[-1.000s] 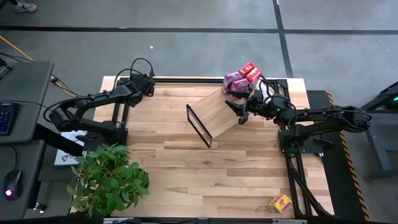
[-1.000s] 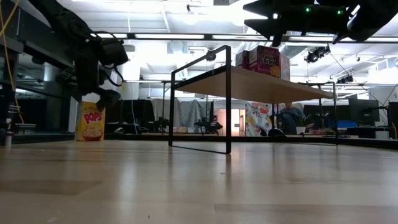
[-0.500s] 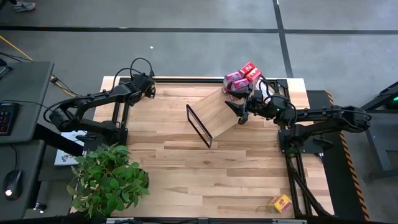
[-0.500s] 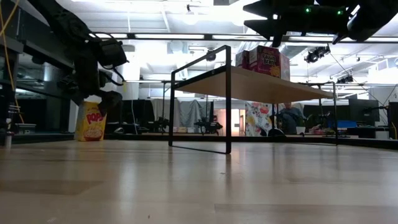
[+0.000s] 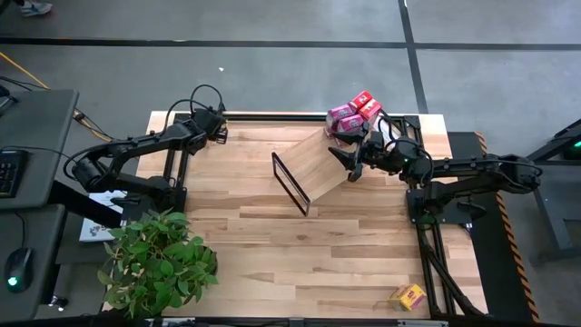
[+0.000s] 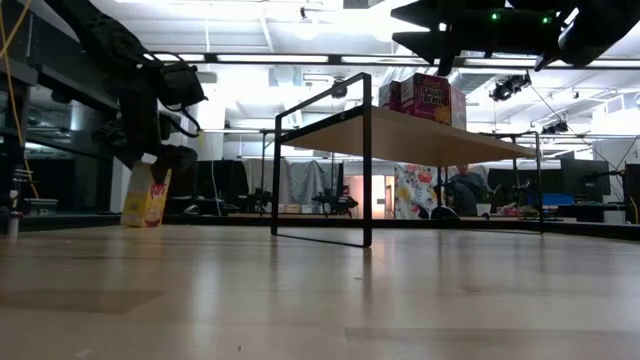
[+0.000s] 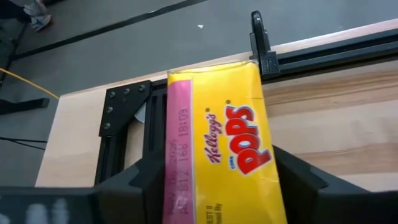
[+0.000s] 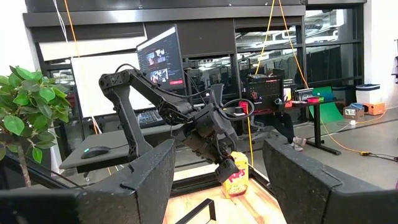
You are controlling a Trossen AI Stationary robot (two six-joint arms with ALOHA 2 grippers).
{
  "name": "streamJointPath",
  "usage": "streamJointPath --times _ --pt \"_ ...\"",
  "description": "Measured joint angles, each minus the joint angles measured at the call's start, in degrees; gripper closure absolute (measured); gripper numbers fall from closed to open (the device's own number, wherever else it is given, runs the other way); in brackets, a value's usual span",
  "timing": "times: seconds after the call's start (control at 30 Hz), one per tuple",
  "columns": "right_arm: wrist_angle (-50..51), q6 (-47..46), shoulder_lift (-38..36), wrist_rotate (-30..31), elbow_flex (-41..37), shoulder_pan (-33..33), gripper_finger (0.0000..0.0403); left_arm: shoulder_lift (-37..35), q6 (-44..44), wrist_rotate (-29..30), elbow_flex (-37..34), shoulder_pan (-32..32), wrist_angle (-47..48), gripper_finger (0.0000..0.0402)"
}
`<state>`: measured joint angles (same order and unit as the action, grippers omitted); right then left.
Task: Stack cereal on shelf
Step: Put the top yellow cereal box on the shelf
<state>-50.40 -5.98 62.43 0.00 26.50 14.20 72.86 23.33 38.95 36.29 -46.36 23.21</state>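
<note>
My left gripper (image 6: pixel 160 158) is at the table's far left corner, shut on a yellow cereal box (image 7: pixel 230 143) with a pink side panel. In the low view this yellow box (image 6: pixel 146 195) shows narrow and leaning. The shelf (image 5: pixel 313 168) stands slantwise at mid-table on its black wire ends. Pink and red cereal boxes (image 5: pixel 352 113) sit on its far end and also show in the low view (image 6: pixel 425 97). My right gripper (image 5: pixel 349 168) hovers open over the shelf's right part, touching nothing. Another yellow box (image 5: pixel 408 296) lies at the near right corner. My left gripper pinches the yellow box between its two fingers, across the box's width. One finger (image 7: pixel 140 183) is beside the pink side panel (image 7: pixel 177 168) and the other is at the opposite edge (image 7: pixel 277 174). The fingers come from above, slanting. The box leans, and its bottom (image 6: pixel 145 222) is at table level.
A potted plant (image 5: pixel 159 259) fills the near left corner. Black rails (image 7: pixel 323 53) run along the table's far edge just behind the held box. Bare planks (image 5: pixel 300 254) lie between the shelf and the near edge.
My left gripper has come down a little onto the yellow box. The box has turned about: its printed front faced the low camera before, and now its narrow side shows and it leans. The right arm has kept still.
</note>
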Motion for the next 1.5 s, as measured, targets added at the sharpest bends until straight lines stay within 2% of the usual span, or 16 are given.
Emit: streamJointPath --times 0.23,0.4,0.53,0.7,0.87,1.13,1.33,1.5 --pt "0.0 0.0 0.0 0.0 0.0 0.0 0.0168 -1.7 0.2 -2.7 1.6 1.3 2.8 0.0224" --pt "0.0 0.0 0.0 0.0 0.0 0.0 0.0168 -6.4 0.5 -3.5 3.9 4.4 5.1 0.0225" --pt "0.0 0.0 0.0 0.0 0.0 0.0 0.0168 -11.5 0.6 -6.2 5.9 8.2 5.3 0.0232" --pt "0.0 0.0 0.0 0.0 0.0 0.0 0.0168 -17.1 0.6 -6.3 9.6 13.9 4.9 0.0251" --pt "-0.6 0.0 0.0 0.0 0.0 0.0 0.0168 -18.9 -2.4 -7.2 13.3 21.4 0.8 0.0267" --pt "-1.3 0.0 0.0 0.0 0.0 0.0 0.0168 -13.6 -7.4 -8.2 19.5 33.0 -6.4 0.0268" --pt "-2.2 -2.4 0.0 0.0 0.0 0.0 0.0168 -3.7 -9.8 -10.1 27.0 38.3 -6.9 0.0269" --pt "-3.9 -3.0 -0.1 -0.3 0.0 0.0 0.0169 5.5 -12.6 -10.9 34.3 40.3 -7.8 0.0269"
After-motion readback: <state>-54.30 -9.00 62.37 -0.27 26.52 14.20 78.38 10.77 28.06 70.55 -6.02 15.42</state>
